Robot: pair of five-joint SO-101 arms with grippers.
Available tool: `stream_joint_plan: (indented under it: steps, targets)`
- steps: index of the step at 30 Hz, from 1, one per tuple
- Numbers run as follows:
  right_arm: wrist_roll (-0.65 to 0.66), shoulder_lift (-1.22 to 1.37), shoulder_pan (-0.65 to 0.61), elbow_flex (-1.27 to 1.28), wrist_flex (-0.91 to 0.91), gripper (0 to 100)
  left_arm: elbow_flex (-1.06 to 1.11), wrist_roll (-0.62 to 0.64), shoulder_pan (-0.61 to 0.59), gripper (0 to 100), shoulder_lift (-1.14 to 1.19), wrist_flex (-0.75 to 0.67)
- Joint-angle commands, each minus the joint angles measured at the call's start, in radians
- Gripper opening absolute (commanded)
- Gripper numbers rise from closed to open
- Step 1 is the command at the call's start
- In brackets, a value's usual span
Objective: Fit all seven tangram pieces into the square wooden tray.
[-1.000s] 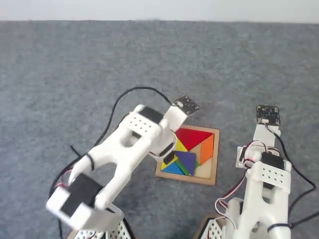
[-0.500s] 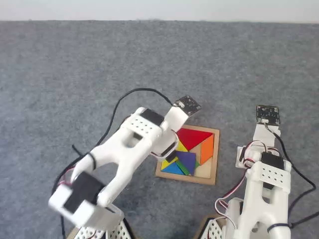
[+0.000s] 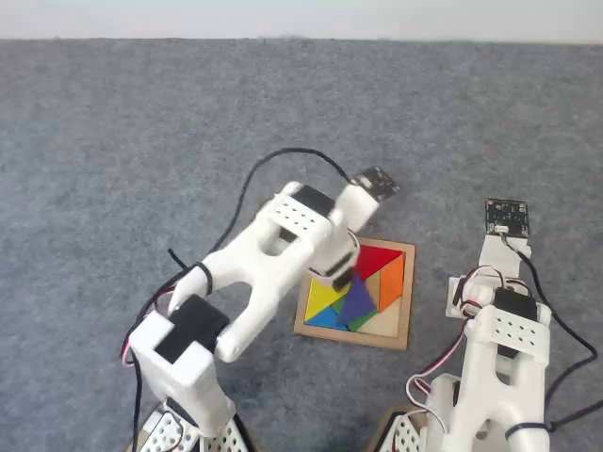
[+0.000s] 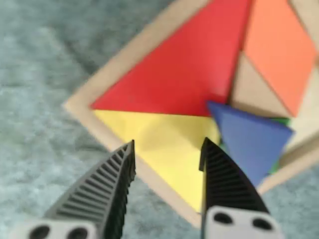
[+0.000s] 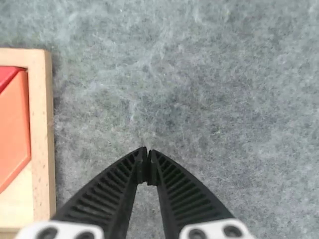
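My left gripper (image 4: 167, 145) hangs with fingers spread over the yellow triangle (image 4: 149, 130) by the tray (image 4: 79, 107) corner, with the blue triangle (image 4: 249, 137) just beside one finger. My right gripper (image 5: 148, 152), pressed together, sits off the tray's edge. Since a second ago the left one has swung farther across the tray, toward its middle.

I see my right arm's black ridged gripper (image 5: 147, 155) pressed closed, its tips meeting over the grey fuzzy mat (image 5: 224, 74). Near it lies the light wooden tray (image 5: 42, 124). Inside the rim, an orange flat piece (image 5: 12, 129) sits next to a red piece (image 5: 7, 74).
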Motion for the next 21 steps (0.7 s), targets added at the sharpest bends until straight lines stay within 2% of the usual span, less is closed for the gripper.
stream_joint_plan:
  steps: [1, 8, 21]
  targets:
    - [0.018, -0.007, -0.008, -0.04, 0.008, 1.1, -0.051, 0.032, 0.06, 20, -0.009, 0.037]
    - [0.018, -0.007, -0.008, -0.04, 0.012, 1.1, -0.051, 0.054, 0.069, 20, -0.011, 0.106]
    - [0.018, -0.007, -0.008, -0.04, 0.012, 1.1, -0.058, 0.063, 0.161, 20, -0.011, 0.081]
